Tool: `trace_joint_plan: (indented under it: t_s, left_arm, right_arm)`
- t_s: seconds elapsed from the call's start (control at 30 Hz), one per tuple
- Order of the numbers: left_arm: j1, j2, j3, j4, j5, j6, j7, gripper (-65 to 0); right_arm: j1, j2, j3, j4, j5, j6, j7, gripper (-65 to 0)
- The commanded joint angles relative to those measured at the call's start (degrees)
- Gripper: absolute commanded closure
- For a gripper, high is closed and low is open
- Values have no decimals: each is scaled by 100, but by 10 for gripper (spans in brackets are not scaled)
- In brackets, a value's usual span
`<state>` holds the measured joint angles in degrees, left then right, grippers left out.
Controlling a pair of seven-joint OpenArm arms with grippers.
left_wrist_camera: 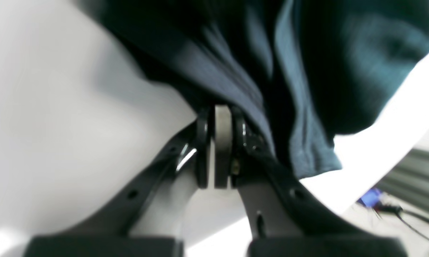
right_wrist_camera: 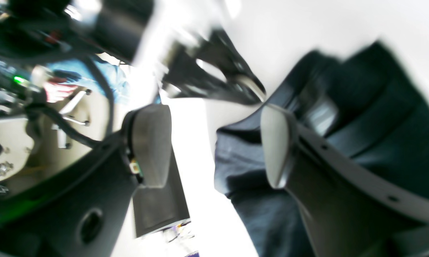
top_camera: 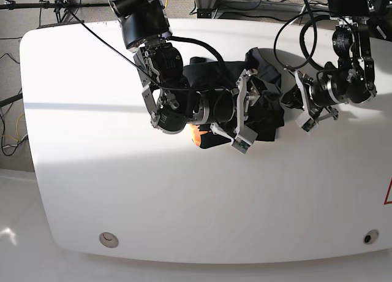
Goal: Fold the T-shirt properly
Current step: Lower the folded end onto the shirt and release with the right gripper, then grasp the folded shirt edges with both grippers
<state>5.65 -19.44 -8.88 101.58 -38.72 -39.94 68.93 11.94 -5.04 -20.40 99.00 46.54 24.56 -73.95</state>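
I've got the left gripper [left_wrist_camera: 221, 117] shut but empty near an edge of the T-shirt [top_camera: 260, 107], which sits bunched mid-table [top_camera: 92, 171], while the right gripper [right_wrist_camera: 214, 142] gapes wide and empty beside it, and a one-sided pull would risk dragging the heap crooked.

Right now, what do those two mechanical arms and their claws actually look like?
Both arms are mostly black, built from chunky rounded joints, with black cables looping along them. The right gripper has black fingers with pale grey pads. The left gripper matches it: black angled fingers with small holes, and light grey pads.
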Motion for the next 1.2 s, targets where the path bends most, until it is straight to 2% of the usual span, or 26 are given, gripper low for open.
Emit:
trace_joint_plan:
  t_s: [0.0, 0.4, 0.47, 0.6, 0.87, 1.13, 1.17]
  left_arm:
    - [28, -79, -153, 207, -49, -6, -63, 0]
    - [542, -788, -647, 48, -216, -6, -463, -2]
    - [634, -1019, -672, -61, -320, -6, -520, -7]
    - [688, -1089, -664, -77, -403, -6, -520, -7]
    - [740, -1026, -661, -64, -409, -6, -354, -6]
    - [764, -713, -567, 130, -325, -6, -155, -1]
    - [755, -620, -537, 267, -311, -6, -166, -2]
  right_arm:
    - [204, 40, 8, 75, 125, 43, 209, -376]
    - [701, 546, -153, -470, 131, -143, 890, -308]
    - [684, 679, -37, -343, 191, -277, 900, -331]
    - [680, 832, 22, -232, 174, -508, 897, -343]
    - [471, 1046, 242, -214, 278, -746, 908, -350]
    - [163, 1068, 411, -180, 274, -600, 885, -353]
    - [126, 1049, 335, -135, 256, -477, 740, -356]
